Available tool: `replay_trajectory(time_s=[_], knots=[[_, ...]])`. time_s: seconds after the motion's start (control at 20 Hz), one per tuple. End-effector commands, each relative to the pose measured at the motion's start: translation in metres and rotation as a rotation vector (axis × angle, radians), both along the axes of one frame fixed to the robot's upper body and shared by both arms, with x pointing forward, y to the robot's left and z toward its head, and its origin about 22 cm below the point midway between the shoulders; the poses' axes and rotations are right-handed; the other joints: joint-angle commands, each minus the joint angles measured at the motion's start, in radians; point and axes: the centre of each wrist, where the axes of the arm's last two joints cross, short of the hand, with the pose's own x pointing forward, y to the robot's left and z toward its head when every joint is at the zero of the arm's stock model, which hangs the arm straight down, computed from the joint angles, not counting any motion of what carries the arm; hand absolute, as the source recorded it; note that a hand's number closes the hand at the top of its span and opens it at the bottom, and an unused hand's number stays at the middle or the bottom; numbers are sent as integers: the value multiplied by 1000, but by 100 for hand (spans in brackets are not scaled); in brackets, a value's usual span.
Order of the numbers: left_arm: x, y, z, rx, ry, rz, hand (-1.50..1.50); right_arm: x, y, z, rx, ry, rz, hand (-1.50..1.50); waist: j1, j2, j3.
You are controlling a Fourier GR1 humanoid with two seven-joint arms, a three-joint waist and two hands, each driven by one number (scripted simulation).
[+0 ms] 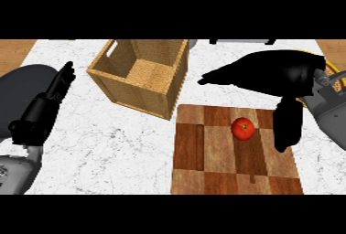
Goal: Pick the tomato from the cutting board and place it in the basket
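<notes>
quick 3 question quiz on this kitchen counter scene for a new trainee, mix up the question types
1. True or false: the tomato is already inside the basket.
2. Multiple choice: where does the basket sit relative to the cutting board? A) up and to the left of it B) below it C) on top of it
3. Fill in: the hand nearest the tomato is the robot's ____ hand.

Key:
1. False; it lies on the cutting board.
2. A.
3. Right; the right hand hangs open above the board with its thumb down beside the tomato, while the left hand rests open at the left edge.
</notes>
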Motion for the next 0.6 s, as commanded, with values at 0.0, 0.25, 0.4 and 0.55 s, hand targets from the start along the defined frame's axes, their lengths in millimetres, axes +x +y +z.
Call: replay_trajectory(time_s=[0.0, 0.25, 0.4, 0.55], knots=[[0, 14, -4, 0, -6, 0, 0, 23, 6, 14, -91, 39, -4, -150, 0, 3, 1], [-1, 8, -10, 2, -5, 21, 0, 30, 11, -18, -117, 64, -4, -150, -3, 3, 1], [0, 7, -7, 11, 11, 14, 0, 14, -5, -43, -119, 41, 19, -150, -13, 0, 2], [-1, 6, -9, -9, -1, 8, 0, 22, 5, -63, -176, 45, 44, -150, -6, 3, 2]])
